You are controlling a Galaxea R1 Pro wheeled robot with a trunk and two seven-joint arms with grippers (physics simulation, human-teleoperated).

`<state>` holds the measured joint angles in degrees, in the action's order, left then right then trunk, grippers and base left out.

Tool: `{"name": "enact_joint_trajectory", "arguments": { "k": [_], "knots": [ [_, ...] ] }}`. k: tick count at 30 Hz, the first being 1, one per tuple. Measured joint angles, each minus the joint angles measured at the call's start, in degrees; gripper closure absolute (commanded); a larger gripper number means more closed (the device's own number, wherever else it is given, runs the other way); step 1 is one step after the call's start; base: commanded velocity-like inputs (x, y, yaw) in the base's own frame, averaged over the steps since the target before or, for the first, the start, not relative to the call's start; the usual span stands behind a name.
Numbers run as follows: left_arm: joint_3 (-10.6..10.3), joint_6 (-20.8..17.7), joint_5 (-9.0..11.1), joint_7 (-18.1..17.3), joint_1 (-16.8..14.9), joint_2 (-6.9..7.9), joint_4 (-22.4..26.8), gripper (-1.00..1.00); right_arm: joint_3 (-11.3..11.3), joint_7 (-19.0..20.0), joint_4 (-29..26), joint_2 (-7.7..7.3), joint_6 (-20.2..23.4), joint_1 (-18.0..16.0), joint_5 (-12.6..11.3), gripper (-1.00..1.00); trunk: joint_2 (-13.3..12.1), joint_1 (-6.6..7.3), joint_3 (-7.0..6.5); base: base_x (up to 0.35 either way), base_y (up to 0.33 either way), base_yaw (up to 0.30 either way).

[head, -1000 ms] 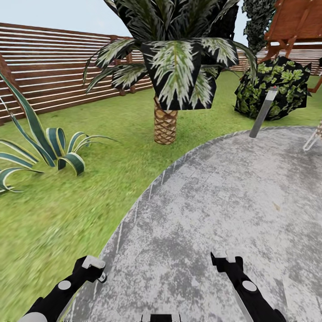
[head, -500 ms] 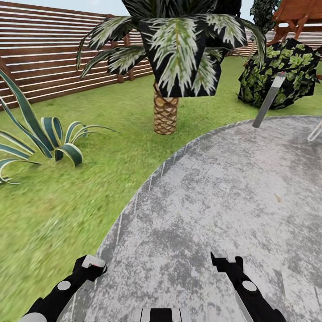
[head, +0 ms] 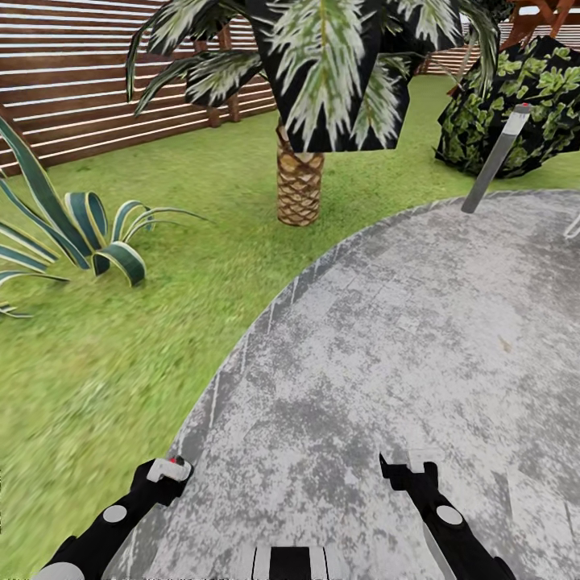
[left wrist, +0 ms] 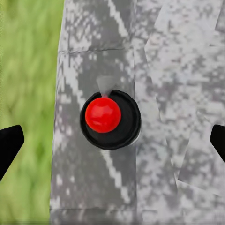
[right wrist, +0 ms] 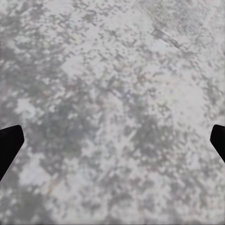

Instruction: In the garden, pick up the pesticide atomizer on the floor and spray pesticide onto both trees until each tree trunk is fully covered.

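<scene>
**Atomizer below left gripper, on paving**

The pesticide atomizer (left wrist: 110,119) stands on the grey stone paving (head: 387,338) near its grass (head: 97,370) edge, directly below the left gripper (left wrist: 112,143). It is seen from above: red cap, dark body; label hidden. Both fingertips sit wide apart, holding nothing. The right gripper (right wrist: 112,140) is likewise spread and empty. The palm (head: 300,189) crown is cut off by the frame.
</scene>
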<state>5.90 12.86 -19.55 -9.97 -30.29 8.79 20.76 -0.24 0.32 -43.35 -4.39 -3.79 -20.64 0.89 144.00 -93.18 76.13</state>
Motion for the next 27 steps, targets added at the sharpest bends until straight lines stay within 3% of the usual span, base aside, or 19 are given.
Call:
{"name": "enact_joint_trajectory", "arguments": {
  "k": [5, 10, 15, 18, 21, 27],
  "knots": [
    [0.1, 1.8, 0.0, 0.0, 0.0, 0.29, 0.0, -1.0, 0.0, 0.0, 0.0, 0.0, 0.0, 0.0, 0.0, -1.0, 0.0, 0.0, 0.38, 0.0, 0.0, 0.044],
    [2.2, 3.0, 0.4, 0.0, 0.0, 0.36, 0.0, -1.0, 0.1, 0.0, 0.0, 0.0, -0.1, 0.0, 0.1, -1.0, 0.0, 0.0, 0.44, 0.0, 0.0, 0.005],
    [2.8, 5.9, 0.7, 0.1, 0.2, 0.07, 0.0, -1.0, 0.1, 0.0, 0.1, 0.0, -0.1, 0.0, 0.1, -1.0, 0.0, 0.0, 0.45, 0.0, 0.0, 0.0],
    [4.8, 6.1, 0.8, 0.1, 0.2, 0.05, 0.0, -1.0, 0.1, 0.0, 0.1, 0.0, -0.1, 0.0, 0.0, -1.0, 0.0, 0.0, 0.6, 0.0, 0.0, 0.028],
    [6.2, 6.2, 0.7, 0.1, 0.2, 0.04, 0.0, -1.0, 0.1, 0.0, 0.1, 0.0, -0.1, 0.0, 0.1, -1.0, 0.0, -0.08, 1.49, 0.0, 0.0, 0.056],
    [6.6, 6.3, 0.7, 0.0, 0.2, 0.04, 0.0, -1.0, 0.1, 0.0, 0.1, 0.0, -0.1, 0.0, 0.1, -1.0, 0.1, -0.23, 3.33, 0.0, 0.0, 0.062]
  ]
}}
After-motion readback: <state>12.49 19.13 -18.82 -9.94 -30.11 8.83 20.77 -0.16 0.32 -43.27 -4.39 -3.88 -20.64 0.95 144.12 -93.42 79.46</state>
